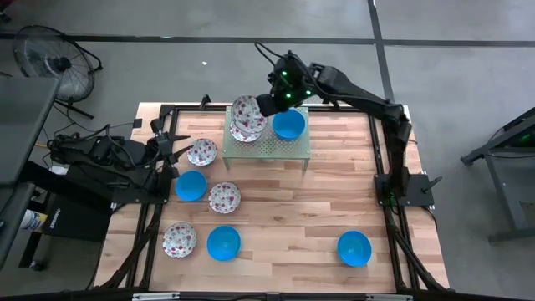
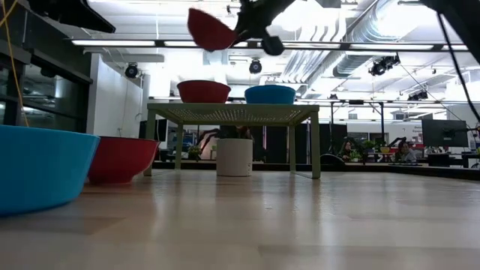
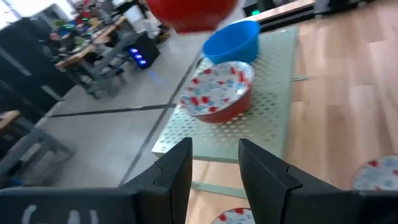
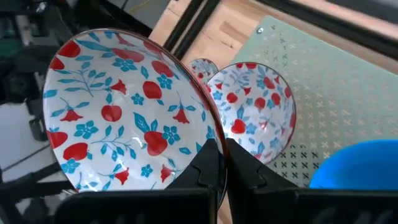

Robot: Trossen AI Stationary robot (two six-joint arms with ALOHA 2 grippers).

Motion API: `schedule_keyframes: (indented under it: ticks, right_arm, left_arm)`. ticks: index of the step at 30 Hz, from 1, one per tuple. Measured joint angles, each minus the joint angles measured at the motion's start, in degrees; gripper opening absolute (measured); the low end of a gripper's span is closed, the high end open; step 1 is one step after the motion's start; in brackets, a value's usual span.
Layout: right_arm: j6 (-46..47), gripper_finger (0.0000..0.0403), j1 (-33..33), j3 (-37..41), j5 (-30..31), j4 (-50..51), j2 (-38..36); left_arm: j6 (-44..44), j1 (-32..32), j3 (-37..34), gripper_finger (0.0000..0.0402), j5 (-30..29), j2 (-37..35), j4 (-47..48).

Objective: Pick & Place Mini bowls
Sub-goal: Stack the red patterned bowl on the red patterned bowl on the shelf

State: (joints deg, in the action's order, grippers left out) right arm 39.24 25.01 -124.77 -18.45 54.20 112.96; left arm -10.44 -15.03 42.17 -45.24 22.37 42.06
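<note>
The placing step looks in hand: over the pale green perforated rack [image 1: 276, 149] at 12 o'clock on the table, the right gripper [image 4: 222, 151] pinches the rim of 1 floral mini bowl [image 4: 124, 109], red outside, above another floral bowl [image 4: 255, 112] beside a blue bowl [image 1: 289, 124]. Next it likely needs lowering level onto that bowl, then letting go. The left gripper [image 3: 214, 162] waits at 9 o'clock, fingers parted and empty.
</note>
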Motion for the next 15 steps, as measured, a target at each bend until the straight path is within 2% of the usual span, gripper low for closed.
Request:
schedule_keyframes:
  ticks: [7, 15]
  right_arm:
    - [2.8, 0.0000, 0.5, -3.1, -0.6, -0.3, 6.4]
    - [3.8, 0.0000, 0.6, -2.9, 1.5, 0.5, 7.5]
  left_arm:
    - [-2.5, 0.0, 0.0, 0.0127, -4.6, 0.0, -0.1]
    - [-2.8, 0.0, 0.0, 0.0127, -4.6, 0.0, 0.0]
